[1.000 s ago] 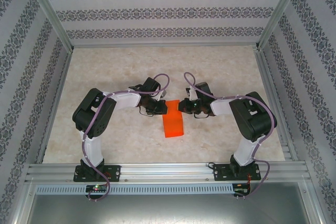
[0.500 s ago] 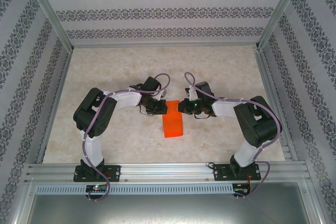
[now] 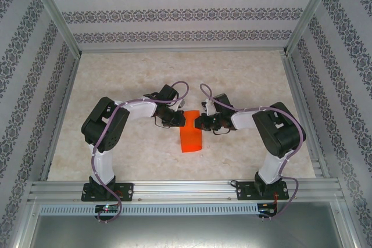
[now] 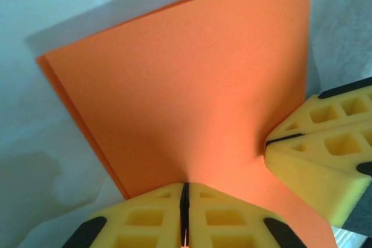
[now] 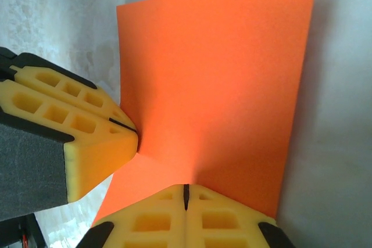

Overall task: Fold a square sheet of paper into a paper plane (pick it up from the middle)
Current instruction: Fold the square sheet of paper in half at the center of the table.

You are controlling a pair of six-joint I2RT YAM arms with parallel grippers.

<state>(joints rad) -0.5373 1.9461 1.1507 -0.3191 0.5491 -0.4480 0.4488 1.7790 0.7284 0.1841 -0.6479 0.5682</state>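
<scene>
clearly left gripper [image 4: 183,193] and right gripper [image 5: 186,193] each pinch the orange sheet [image 3: 191,137] at one side; it looks light, floppy, crease-prone

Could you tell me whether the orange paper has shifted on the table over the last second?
No. In the top view the orange paper lies with its near edge just as far from the front rail as before.
</scene>
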